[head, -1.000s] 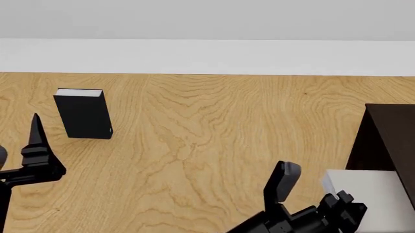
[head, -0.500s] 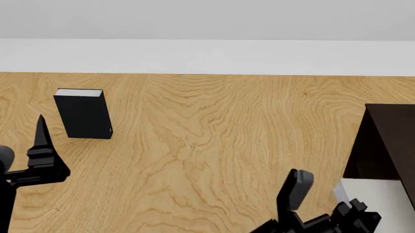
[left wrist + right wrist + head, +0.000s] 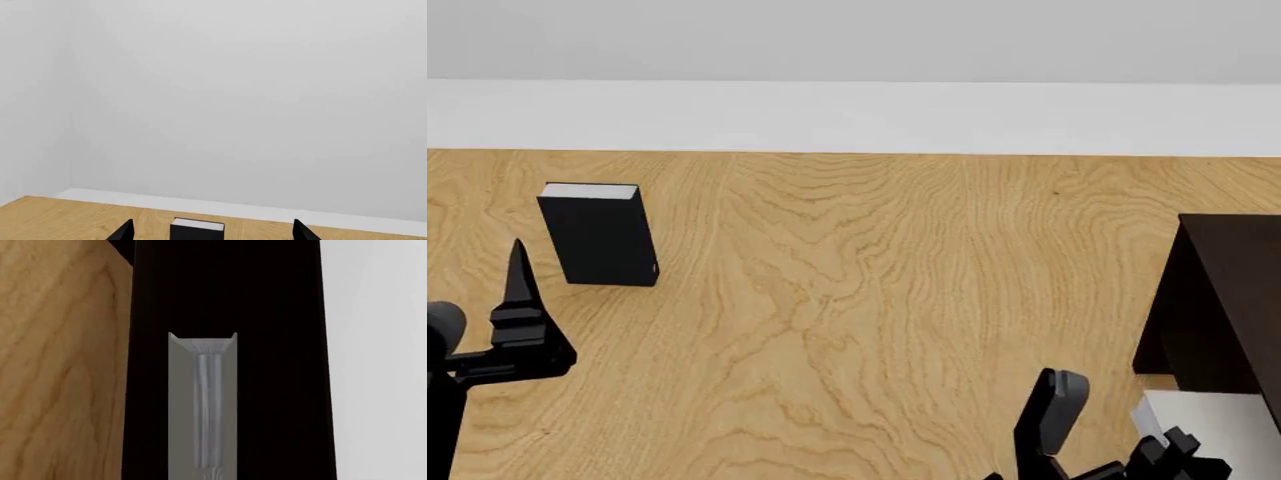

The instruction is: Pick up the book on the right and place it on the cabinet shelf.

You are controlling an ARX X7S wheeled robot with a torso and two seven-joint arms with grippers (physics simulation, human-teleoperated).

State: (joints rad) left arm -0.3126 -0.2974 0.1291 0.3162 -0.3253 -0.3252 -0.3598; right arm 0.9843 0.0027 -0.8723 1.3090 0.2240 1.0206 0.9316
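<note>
The light grey book (image 3: 1221, 425) is at the bottom right of the head view, in my right gripper (image 3: 1172, 456), right beside the dark brown cabinet (image 3: 1228, 290). In the right wrist view its narrow grey edge (image 3: 202, 410) stands against the cabinet's dark inside (image 3: 280, 365); no dots show, and I cannot tell a shelf board apart. The right fingers are hidden in that view. My left gripper (image 3: 518, 300) is open and empty at the lower left. In the left wrist view its gripper (image 3: 212, 235) has its fingertips (image 3: 123, 232) wide apart.
A black book (image 3: 598, 236) with white page edges stands upright on the wooden floor (image 3: 868, 280) at the left, beyond my left gripper; it also shows in the left wrist view (image 3: 197, 231). A white wall with a skirting board (image 3: 854, 115) runs along the back.
My right gripper has moved down and to the right with the grey book, closer to the cabinet. My left gripper has shifted slightly right and down.
</note>
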